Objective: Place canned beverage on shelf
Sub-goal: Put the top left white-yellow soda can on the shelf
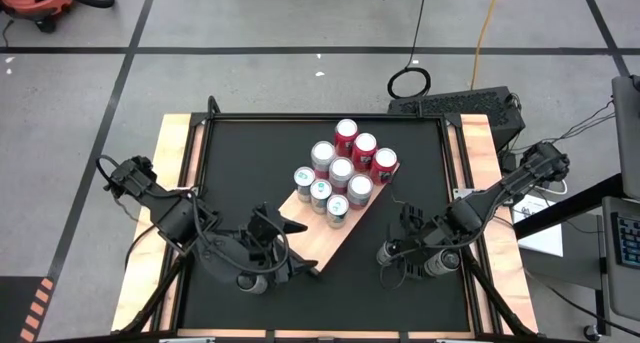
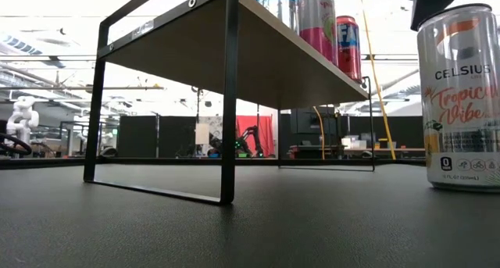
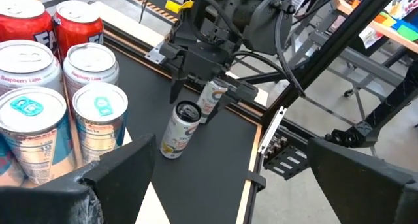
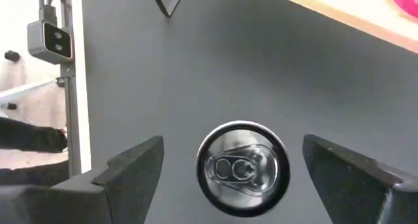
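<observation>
The shelf (image 1: 322,245), a tan board on black legs (image 2: 229,104), stands slantwise mid-table with several cans (image 1: 340,171) on its far half. A silver canned beverage (image 3: 179,129) stands upright on the black tabletop to the right of the shelf (image 2: 461,104). My right gripper (image 4: 233,145) hovers open above it; the can's top (image 4: 243,168) shows between the fingers, apart from both. A second can (image 3: 212,96) stands just to the right, partly hidden by that gripper (image 3: 208,87). My left gripper (image 3: 232,145) waits open at the shelf's near end (image 1: 297,248).
Bare black tabletop lies left of the shelf (image 1: 240,163) and around the two loose cans. The low camera (image 4: 49,31) sits at the table's near edge. The table's metal and wooden rim (image 3: 261,145) runs close to the right of the cans.
</observation>
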Controlling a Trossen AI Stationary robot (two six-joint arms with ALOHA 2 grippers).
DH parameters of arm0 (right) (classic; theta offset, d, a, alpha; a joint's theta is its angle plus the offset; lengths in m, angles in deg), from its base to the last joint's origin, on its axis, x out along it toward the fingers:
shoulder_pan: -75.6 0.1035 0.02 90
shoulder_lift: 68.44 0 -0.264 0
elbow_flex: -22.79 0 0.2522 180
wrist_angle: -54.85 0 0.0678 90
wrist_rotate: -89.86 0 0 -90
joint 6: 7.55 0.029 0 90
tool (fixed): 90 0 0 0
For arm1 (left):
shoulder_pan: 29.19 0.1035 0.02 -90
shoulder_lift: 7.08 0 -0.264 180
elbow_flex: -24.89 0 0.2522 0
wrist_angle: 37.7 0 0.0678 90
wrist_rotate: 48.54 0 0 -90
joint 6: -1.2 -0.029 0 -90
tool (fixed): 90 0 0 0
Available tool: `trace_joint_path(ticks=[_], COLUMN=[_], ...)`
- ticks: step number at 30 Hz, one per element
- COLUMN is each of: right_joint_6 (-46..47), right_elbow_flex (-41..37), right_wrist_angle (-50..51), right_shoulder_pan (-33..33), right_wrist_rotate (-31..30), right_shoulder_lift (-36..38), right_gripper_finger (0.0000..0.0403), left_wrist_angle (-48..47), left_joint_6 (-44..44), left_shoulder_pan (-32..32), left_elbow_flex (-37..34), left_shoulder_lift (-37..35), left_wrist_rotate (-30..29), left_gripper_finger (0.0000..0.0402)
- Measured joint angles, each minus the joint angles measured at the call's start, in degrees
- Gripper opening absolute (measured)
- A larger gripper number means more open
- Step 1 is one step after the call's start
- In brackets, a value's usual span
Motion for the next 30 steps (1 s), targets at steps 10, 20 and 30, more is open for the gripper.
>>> trace_joint_path(ticks=[10, 20, 30], right_joint_6=[1.4, 3.4, 4.0], right_elbow_flex=[-3.9, -9.9, -10.4], right_wrist_angle=[-0.3, -6.4, -9.6], right_shoulder_pan=[-1.0, -1.7, -1.7], right_wrist_rotate=[1.9, 7.8, 7.6], right_shoulder_lift=[-0.6, -0.6, -0.6], right_gripper_finger=[0.0345, 0.0334, 0.0268], left_wrist_angle=[-0.2, -0.6, -0.6], left_joint_6=[-1.3, -2.7, -2.9], left_shoulder_pan=[0.1, 0.2, 0.3], left_elbow_flex=[0.0, 0.0, 0.0], left_shoulder_lift=[0.0, 0.0, 0.0], left_wrist_rotate=[-0.1, -0.7, -0.8], left_gripper_finger=[0.0398, 0.0398, 0.0398])
